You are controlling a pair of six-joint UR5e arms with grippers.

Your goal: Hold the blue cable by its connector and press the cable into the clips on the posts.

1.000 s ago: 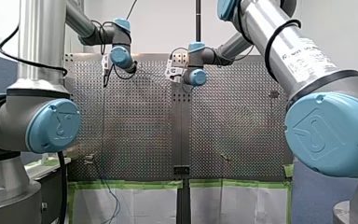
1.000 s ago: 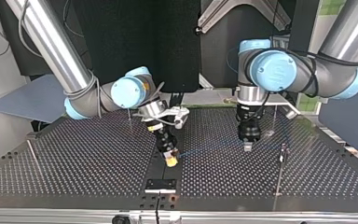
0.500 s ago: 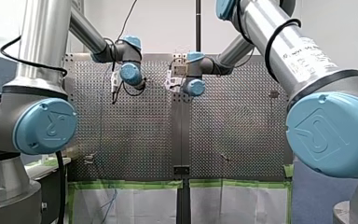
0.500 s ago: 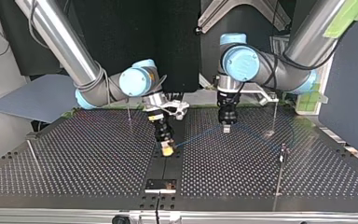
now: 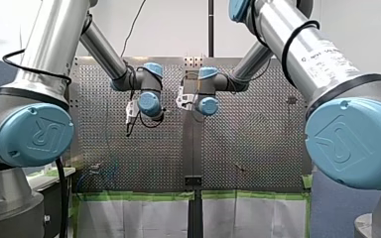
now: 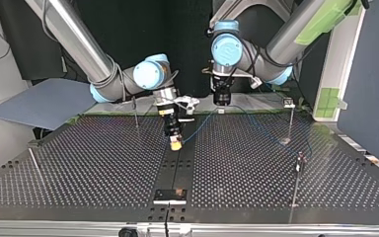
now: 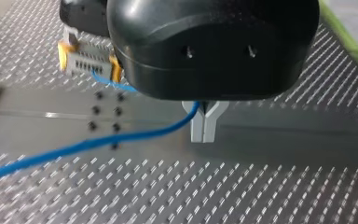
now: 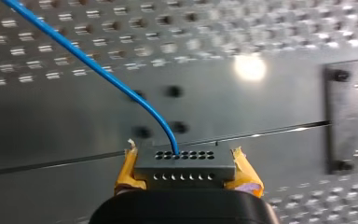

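Where legible, "UR" on joint cap (image 5: 33,135).

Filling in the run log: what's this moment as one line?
right claw: shut on connector | left claw: shut on blue cable | cable path: connector to left claw

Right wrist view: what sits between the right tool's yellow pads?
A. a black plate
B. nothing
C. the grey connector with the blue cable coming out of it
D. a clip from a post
C: the grey connector is clamped between the right tool's yellow pads, and the blue cable leaves one of its holes.
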